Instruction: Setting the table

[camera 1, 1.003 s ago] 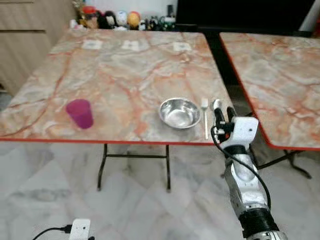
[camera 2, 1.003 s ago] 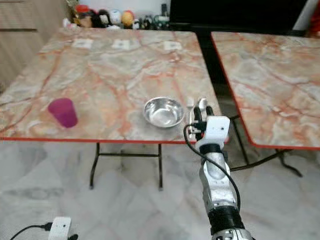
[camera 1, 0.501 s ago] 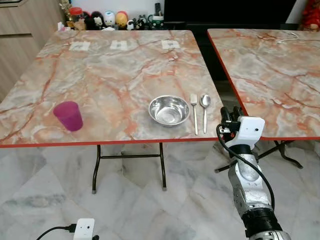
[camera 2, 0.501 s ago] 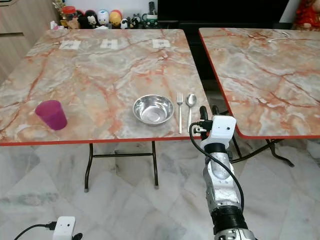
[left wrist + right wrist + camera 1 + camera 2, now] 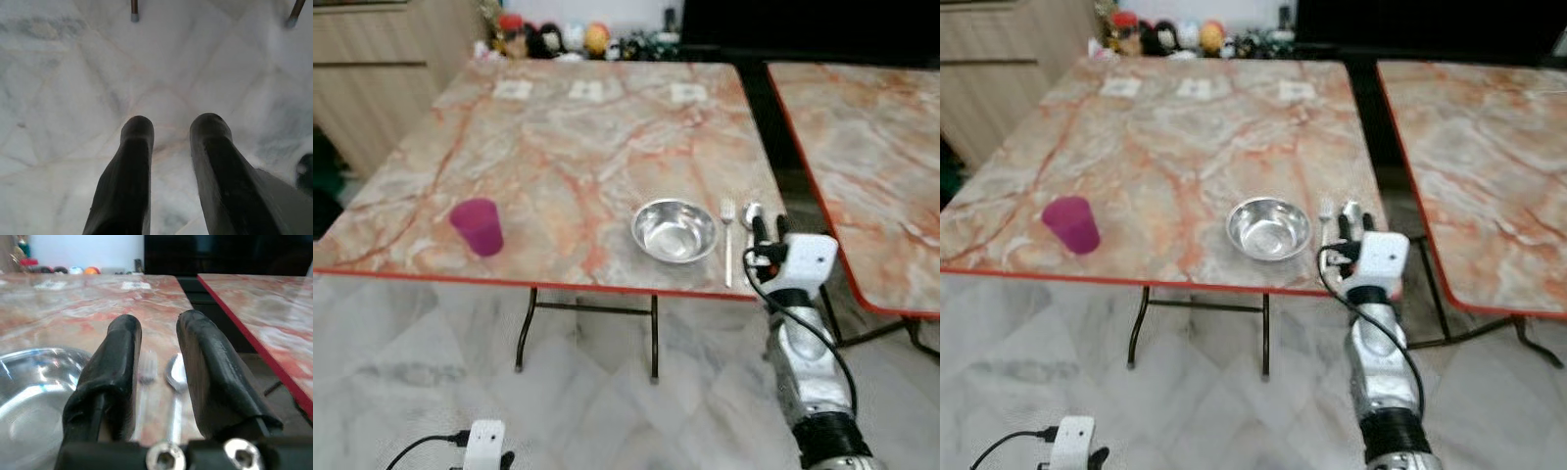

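Since 0.5 s ago the right gripper [image 5: 1350, 226] has stayed at the table edge, its 2 fingers spread and empty, with the spoon [image 5: 176, 377] and fork [image 5: 147, 373] just beyond its tips and the bowl [image 5: 674, 231] beside. Pick-up looks imminent.

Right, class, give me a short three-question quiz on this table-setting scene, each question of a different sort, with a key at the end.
1. True or false: the purple cup stands beside the steel bowl, touching it.
2. Multiple choice: which piece of cutlery lies nearest the bowl? A) spoon B) fork C) knife
3. Fill in: the right gripper hovers at the table's near edge with its fingers ____ and empty.

Key: 1 false, the cup stands well apart to the robot's left. 2 B, the fork lies between bowl and spoon. 3 open.
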Tool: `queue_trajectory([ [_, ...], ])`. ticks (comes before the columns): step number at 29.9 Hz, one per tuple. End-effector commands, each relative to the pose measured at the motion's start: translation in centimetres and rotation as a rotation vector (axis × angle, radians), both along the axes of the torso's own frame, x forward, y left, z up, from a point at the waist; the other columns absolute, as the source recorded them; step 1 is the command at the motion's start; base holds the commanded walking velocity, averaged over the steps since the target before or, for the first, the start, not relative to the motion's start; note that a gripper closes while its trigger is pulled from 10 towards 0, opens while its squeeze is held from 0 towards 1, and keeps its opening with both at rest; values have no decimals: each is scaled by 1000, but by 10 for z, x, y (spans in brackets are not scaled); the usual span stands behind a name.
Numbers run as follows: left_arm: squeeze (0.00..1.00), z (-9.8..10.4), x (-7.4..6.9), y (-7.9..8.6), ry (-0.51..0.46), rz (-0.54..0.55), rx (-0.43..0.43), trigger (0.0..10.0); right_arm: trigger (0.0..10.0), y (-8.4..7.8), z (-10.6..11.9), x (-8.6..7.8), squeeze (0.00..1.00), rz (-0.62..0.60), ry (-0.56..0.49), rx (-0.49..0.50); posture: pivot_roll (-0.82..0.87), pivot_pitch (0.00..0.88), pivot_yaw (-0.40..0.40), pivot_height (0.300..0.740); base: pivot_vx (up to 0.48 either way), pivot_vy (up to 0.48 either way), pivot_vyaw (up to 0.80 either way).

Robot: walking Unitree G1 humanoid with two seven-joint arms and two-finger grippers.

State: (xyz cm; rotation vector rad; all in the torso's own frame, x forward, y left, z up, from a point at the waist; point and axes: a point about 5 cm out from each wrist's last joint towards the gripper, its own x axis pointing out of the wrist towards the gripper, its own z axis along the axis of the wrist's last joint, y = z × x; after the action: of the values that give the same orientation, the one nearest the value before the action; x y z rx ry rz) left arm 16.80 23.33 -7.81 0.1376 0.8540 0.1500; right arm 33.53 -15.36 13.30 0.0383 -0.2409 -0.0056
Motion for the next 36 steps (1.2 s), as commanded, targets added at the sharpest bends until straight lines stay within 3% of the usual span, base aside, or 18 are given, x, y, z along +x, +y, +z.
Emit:
queue_trajectory([
  [1,0,1,4,-4,-12,-2,-13,10000,10000,-13,-5,-3,0,-37,17,-3,-17,80,-16,740,274,0,0],
  [7,0,1,5,-5,-9,-9,-14,10000,10000,-13,-6,-2,0,-39,30,0,-16,75,-16,740,0,0,0],
  [12,0,1,5,-5,-10,-11,-13,10000,10000,-18,-7,2,0,-76,71,74,-16,73,-16,740,0,0,0],
  [16,0,1,6,-5,-10,-12,-12,10000,10000,-17,-12,9,0,-82,157,124,-14,74,-15,740,0,0,0],
  [17,0,1,6,-5,-11,-11,-13,10000,10000,-18,-20,13,0,-105,236,175,-17,76,-14,740,0,0,0],
  [18,0,1,6,-5,-10,-12,-13,10000,10000,-19,-23,14,169,-119,268,195,-19,76,-14,740,0,0,0],
  [20,0,1,6,-5,-9,-13,-13,10000,10000,-20,-26,16,169,-132,297,213,-19,78,-13,740,0,0,0],
  [21,0,1,6,-6,-10,-12,-13,10000,10000,-18,-32,21,1000,-122,369,221,-13,79,-14,740,0,0,0],
  [23,0,1,6,-6,-10,-12,-14,10000,10000,-18,-32,23,1000,-124,382,221,-11,80,-13,740,0,0,0],
  [24,0,1,6,-5,-9,-11,-13,10000,10000,-14,-36,26,976,-102,438,227,-12,80,-14,740,0,0,0],
  [25,0,1,6,-5,-9,-10,-14,10000,10000,-11,-38,28,494,-78,473,241,-11,79,-13,740,0,0,0],
  [26,0,1,6,-5,-9,-10,-14,10000,10000,-10,-38,29,494,-74,481,246,-11,79,-13,740,0,0,0],
  [27,0,1,6,-5,-10,-10,-14,10000,10000,-8,-37,30,0,-61,486,233,-7,81,-13,740,0,0,0],
  [36,0,0,4,-4,-8,-4,-13,10000,10000,-6,-24,42,0,-75,482,190,5,84,-17,740,0,0,0],
])
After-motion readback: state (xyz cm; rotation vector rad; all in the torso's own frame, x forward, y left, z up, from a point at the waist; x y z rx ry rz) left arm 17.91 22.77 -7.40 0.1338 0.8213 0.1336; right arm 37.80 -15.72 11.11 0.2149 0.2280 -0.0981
